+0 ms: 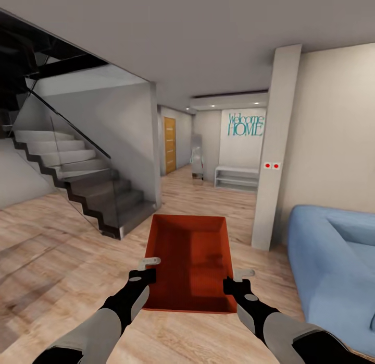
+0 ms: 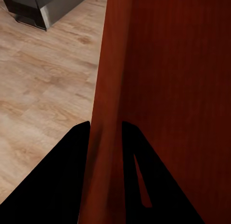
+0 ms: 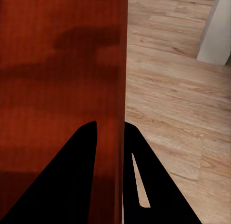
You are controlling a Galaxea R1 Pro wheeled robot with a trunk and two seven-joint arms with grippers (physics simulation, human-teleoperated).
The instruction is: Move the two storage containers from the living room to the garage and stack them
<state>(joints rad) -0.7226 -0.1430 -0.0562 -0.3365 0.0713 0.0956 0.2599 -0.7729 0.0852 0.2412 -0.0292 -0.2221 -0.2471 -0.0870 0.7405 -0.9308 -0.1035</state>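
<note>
Bin: the orange-red storage container [image 1: 190, 259] is held up over the wood floor [image 1: 62, 239], between both arms.
Left gripper [image 1: 147, 267]: pinches the bin's left wall.
Right gripper [image 1: 237, 278]: pinches the right wall.
Near: blue sofa [image 1: 333, 259], stairs [image 1: 78, 181].

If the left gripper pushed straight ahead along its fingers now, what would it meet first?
Nothing new: the left gripper already straddles the side wall of the storage container, so it would slide along that wall. Beyond lies wood plank floor; depth unclear.
</note>
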